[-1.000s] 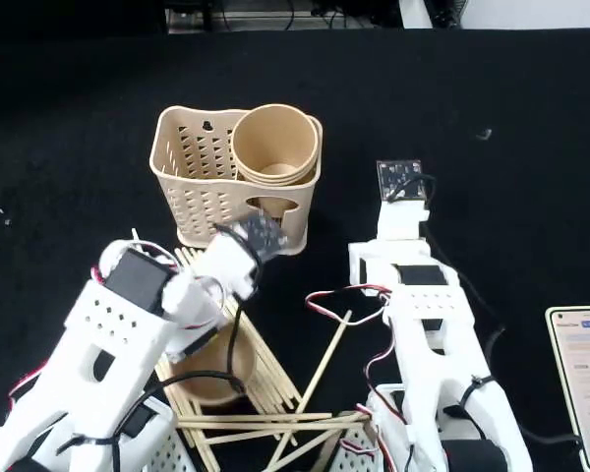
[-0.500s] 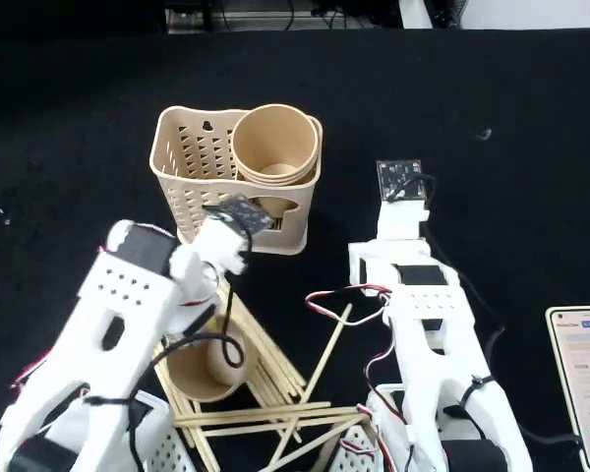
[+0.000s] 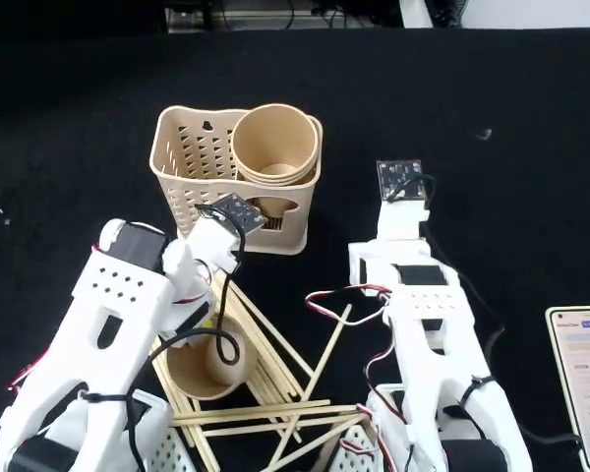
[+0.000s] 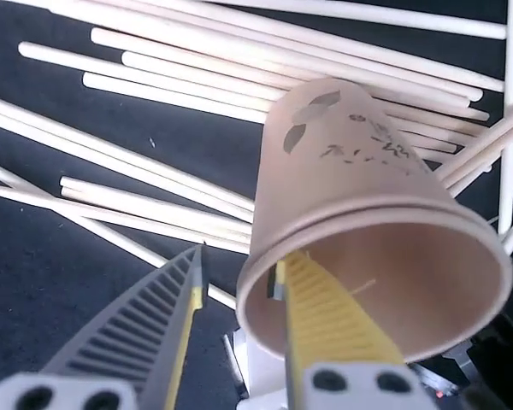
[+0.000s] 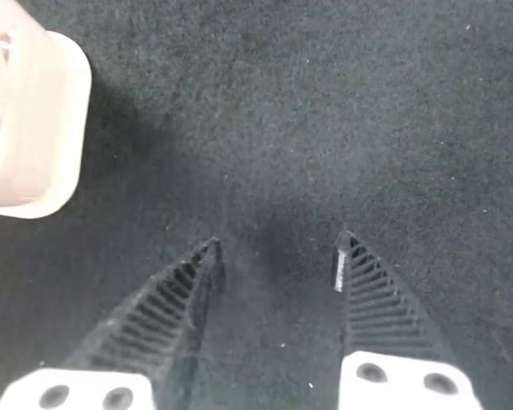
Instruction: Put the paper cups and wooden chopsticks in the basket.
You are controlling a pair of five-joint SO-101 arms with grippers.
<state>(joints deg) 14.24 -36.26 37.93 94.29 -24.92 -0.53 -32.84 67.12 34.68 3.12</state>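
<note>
Basket (image 3: 195, 202) upright beyond the pile, stacked cups (image 3: 275, 143) inside; loose cup (image 4: 350, 196) on its side atop chopsticks (image 4: 154, 77), mouth towards left gripper (image 4: 237, 261), jaws apart astride the rim, not yet clamped; right gripper (image 5: 278, 248) spread over bare table (image 5: 342, 102), farther off

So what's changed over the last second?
The left arm moved down a little and opened its gripper at the paper cup lying on the chopsticks. The left gripper straddles the cup's rim, open. The basket and right arm stayed put.
</note>
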